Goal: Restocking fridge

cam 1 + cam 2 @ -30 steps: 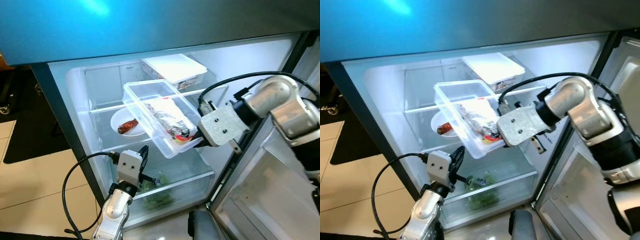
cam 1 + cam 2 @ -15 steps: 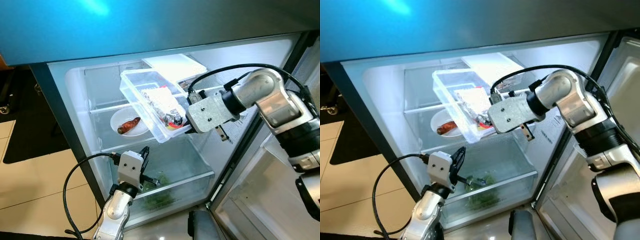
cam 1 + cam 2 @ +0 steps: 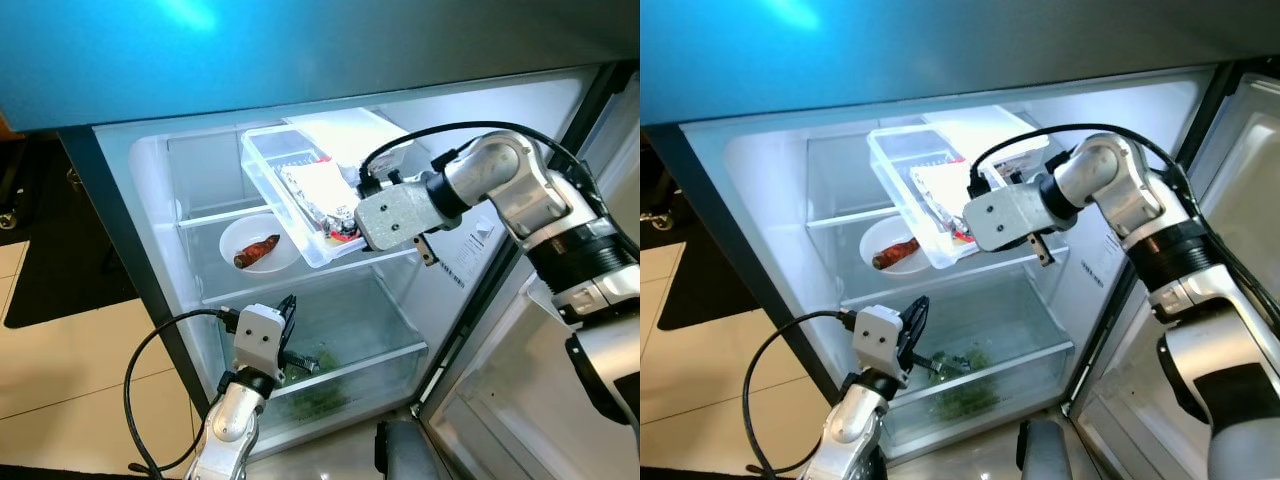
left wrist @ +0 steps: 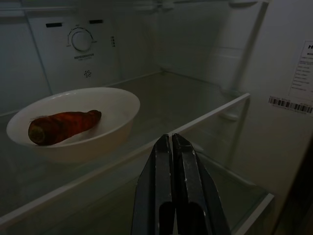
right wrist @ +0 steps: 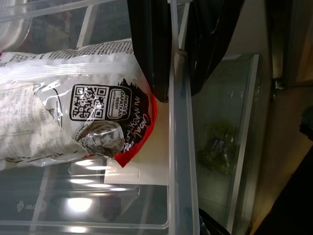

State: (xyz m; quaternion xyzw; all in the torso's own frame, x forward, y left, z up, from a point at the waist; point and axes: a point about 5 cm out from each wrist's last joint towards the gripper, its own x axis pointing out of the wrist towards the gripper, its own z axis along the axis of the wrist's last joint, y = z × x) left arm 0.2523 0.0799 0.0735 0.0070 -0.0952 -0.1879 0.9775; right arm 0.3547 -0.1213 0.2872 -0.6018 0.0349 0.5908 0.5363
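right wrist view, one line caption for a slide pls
Right gripper pinches the wall of a clear plastic container holding a printed snack packet, above the fridge's vegetable drawer.

The snack packet lying in the clear plastic container, just beside the right gripper's inner finger, carries a QR code with small print next to it that seems to read "IMBASA DAPATKAN" and slanted white lettering on black that is too bent to read. Beyond the left gripper's fingertips, the fridge wall bears a white sticker with a barcode and a cut-off "H"; the temperature dial panel has print too small to read.
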